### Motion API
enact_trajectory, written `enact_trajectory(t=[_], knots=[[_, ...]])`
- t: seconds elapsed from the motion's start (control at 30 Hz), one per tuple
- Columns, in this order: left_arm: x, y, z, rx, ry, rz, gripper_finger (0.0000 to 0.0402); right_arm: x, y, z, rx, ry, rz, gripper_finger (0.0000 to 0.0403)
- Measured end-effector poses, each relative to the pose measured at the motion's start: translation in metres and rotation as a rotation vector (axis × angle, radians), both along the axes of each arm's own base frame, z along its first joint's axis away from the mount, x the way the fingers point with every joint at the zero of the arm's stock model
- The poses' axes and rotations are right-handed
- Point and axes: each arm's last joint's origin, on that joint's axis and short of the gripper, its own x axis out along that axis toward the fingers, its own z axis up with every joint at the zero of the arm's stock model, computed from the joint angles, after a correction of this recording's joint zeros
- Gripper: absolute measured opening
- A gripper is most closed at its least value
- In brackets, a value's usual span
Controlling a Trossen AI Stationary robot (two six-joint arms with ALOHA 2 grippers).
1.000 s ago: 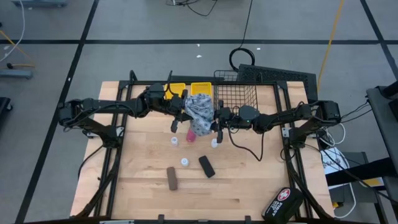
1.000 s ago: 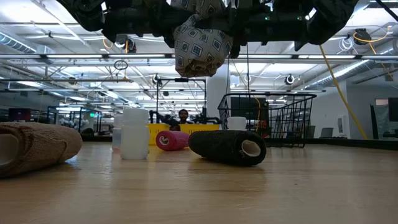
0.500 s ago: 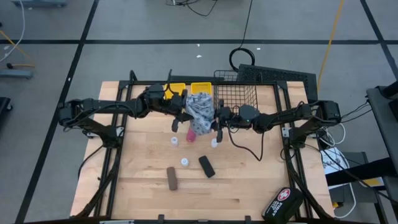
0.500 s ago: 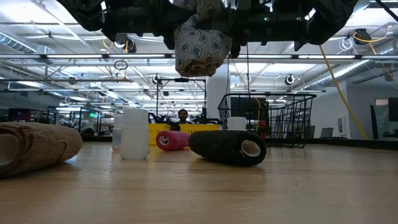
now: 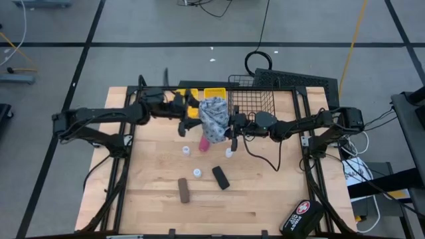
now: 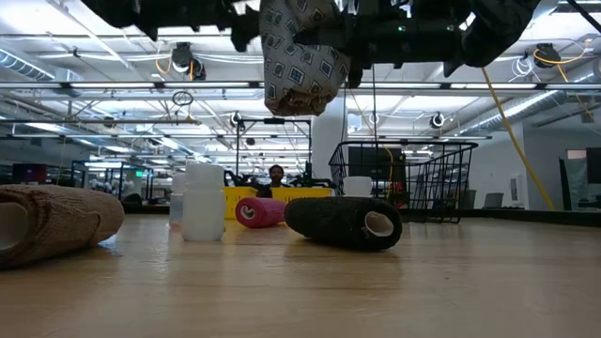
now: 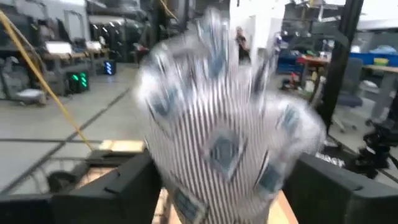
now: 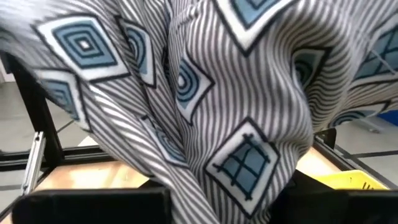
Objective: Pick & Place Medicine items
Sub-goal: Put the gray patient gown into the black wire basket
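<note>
High view: blue-white patterned pouch (image 5: 214,119) is up off the table (image 5: 265,192) near the back edge, mid-width, in front of the wire basket (image 5: 255,99) and yellow bins (image 5: 214,93). Right gripper (image 5: 231,126) is clamped on its right side. Left gripper (image 5: 184,117) sits just beside the pouch's left side, fingers spread, not touching it. Magenta tube (image 5: 204,143) lies just under the pouch; three white bottles (image 5: 197,173) are scattered near table centre. Black block (image 5: 220,177) and brown block (image 5: 183,190) lie toward the front edge. Black case (image 5: 300,216) is at the front right corner.

Low view: pouch (image 6: 300,56) hangs clear above the surface; brown block (image 6: 56,221), bottles (image 6: 203,201), tube (image 6: 258,211), black block (image 6: 343,222) all rest on the wood.

Left wrist view: pouch (image 7: 227,143) is ahead of the parted fingers (image 7: 112,196), blurred.

Right wrist view: pouch fabric (image 8: 205,93) fills the frame, pinched at the fingers.
</note>
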Motion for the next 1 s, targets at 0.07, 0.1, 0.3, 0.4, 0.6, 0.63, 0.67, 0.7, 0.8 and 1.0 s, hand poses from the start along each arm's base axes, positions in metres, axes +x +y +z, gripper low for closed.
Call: enact_trajectory(t=[0.07,0.1,0.3,0.4,0.6,0.63,0.67,0.7,0.8,1.0], knots=[[-0.011,0.0,0.008,0.003,-0.005,0.027,0.0314,-0.002,0.0,0.002,-0.001,0.018,0.0,0.0078],[-0.017,0.0,0.013,0.011,-0.006,0.041,0.0317,-0.004,-0.001,0.002,-0.003,0.035,-0.003,0.0078],[-0.058,0.001,0.026,0.012,0.054,0.116,0.0323,-0.024,-0.013,0.023,-0.022,0.066,-0.049,0.0078],[-0.076,0.0,0.022,0.012,0.047,0.169,0.0324,-0.038,-0.022,0.034,-0.019,0.086,-0.087,0.0078],[-0.1,-0.001,-0.006,-0.019,0.025,0.286,0.0324,-0.065,-0.043,0.048,-0.019,0.138,-0.181,0.0078],[-0.102,-0.001,-0.011,-0.029,0.024,0.299,0.0324,-0.068,-0.047,0.047,-0.018,0.158,-0.199,0.0078],[-0.103,-0.001,-0.016,-0.037,0.02,0.314,0.0324,-0.071,-0.051,0.046,-0.014,0.18,-0.216,0.0078],[-0.105,0.0,-0.021,-0.052,0.025,0.324,0.0324,-0.074,-0.055,0.045,-0.008,0.204,-0.233,0.0078],[-0.107,0.001,-0.032,-0.085,0.044,0.36,0.0324,-0.08,-0.066,0.041,0.004,0.248,-0.279,0.0078],[-0.109,0.005,-0.039,-0.1,0.067,0.388,0.0324,-0.089,-0.082,0.031,0.046,0.284,-0.296,0.0078]])
